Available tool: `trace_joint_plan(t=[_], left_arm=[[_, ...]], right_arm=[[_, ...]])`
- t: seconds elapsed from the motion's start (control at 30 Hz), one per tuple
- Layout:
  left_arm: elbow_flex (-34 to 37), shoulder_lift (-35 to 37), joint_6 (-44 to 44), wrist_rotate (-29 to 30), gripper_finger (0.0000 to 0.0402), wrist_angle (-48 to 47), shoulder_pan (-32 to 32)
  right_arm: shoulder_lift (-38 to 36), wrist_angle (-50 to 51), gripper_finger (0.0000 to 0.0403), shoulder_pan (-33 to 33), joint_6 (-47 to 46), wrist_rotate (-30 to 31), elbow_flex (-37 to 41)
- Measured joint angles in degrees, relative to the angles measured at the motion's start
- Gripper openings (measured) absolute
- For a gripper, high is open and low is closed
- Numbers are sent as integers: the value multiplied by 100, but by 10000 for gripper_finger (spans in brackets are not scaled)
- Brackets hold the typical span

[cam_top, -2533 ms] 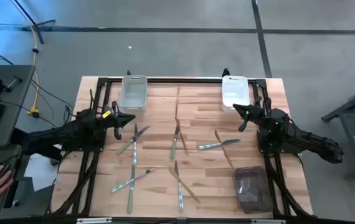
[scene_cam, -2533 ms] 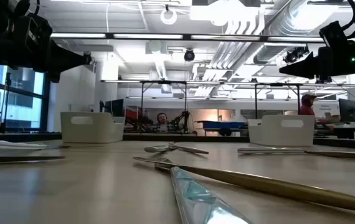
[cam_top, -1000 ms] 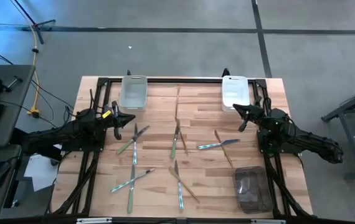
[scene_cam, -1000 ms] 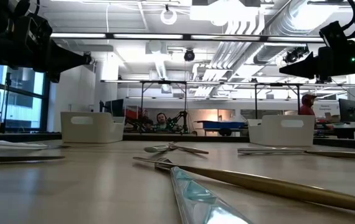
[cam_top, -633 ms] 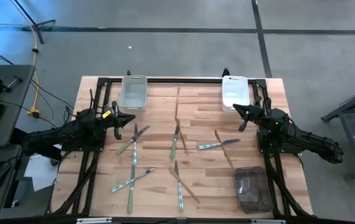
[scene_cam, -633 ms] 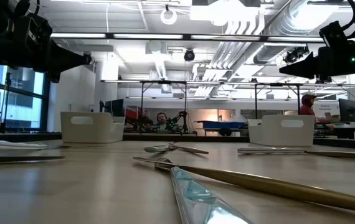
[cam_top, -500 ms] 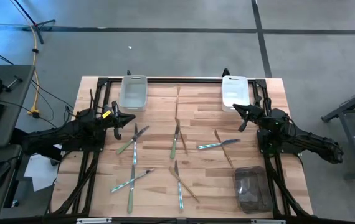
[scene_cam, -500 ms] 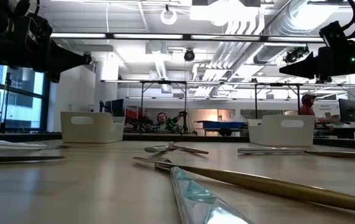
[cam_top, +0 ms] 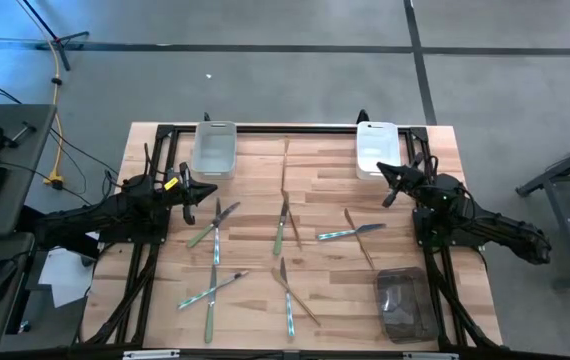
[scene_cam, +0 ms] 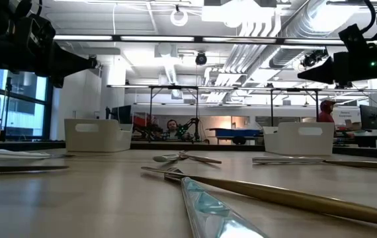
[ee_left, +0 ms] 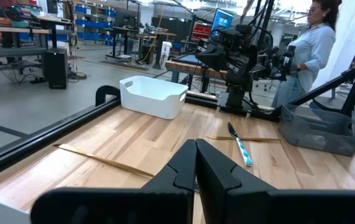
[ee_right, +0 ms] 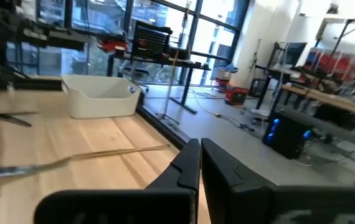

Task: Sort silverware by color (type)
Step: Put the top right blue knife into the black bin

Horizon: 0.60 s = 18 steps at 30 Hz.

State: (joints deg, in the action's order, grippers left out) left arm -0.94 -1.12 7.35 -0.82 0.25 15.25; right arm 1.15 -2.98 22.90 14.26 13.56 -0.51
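The silverware lies loose on the wooden table [cam_top: 255,165]: blue-green and silver pieces [cam_top: 215,225] [cam_top: 281,228] [cam_top: 350,233] [cam_top: 212,290] and gold pieces [cam_top: 358,238] [cam_top: 297,298], some crossed over one another. My left gripper [cam_top: 207,192] hovers shut and level over the table's left side, beside the nearest pieces; its joined fingers [ee_left: 196,165] hold nothing. My right gripper [cam_top: 383,176] hovers shut over the far right, close to the white bin [cam_top: 377,148], with nothing between its fingers [ee_right: 200,163].
A clear bin [cam_top: 214,148] stands at the far left, the white bin at the far right, and a dark see-through bin [cam_top: 403,303] at the near right. A black frame rims the table. A person [ee_left: 314,43] stands beyond the right side.
My right gripper has swung slightly toward the table's far edge and the white bin, staying shut. The silverware has not moved.
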Motion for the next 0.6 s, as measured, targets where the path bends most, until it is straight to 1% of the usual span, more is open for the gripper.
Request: trace_joint_plan(t=[0.1, 0.37, 0.43, 0.53, 0.6], left_arm=[[-1, 1, 4, 0, 1, 0, 0], [-1, -1, 152, -17, 1, 8, -2], [0, -1, 116, -14, 1, 110, -2], [-3, 1, 112, -58, 1, 110, -4], [-3, -1, 148, -155, 1, 34, -4]], right_arm=[[0, 0, 0, 0, 174, -2, 0], [2, -35, 0, 0, 56, -34, 2], [2, -182, 0, -5, -466, -290, 0], [2, -426, 0, -6, -1916, -808, 1], [2, -736, 0, -5, -2644, -913, 0]])
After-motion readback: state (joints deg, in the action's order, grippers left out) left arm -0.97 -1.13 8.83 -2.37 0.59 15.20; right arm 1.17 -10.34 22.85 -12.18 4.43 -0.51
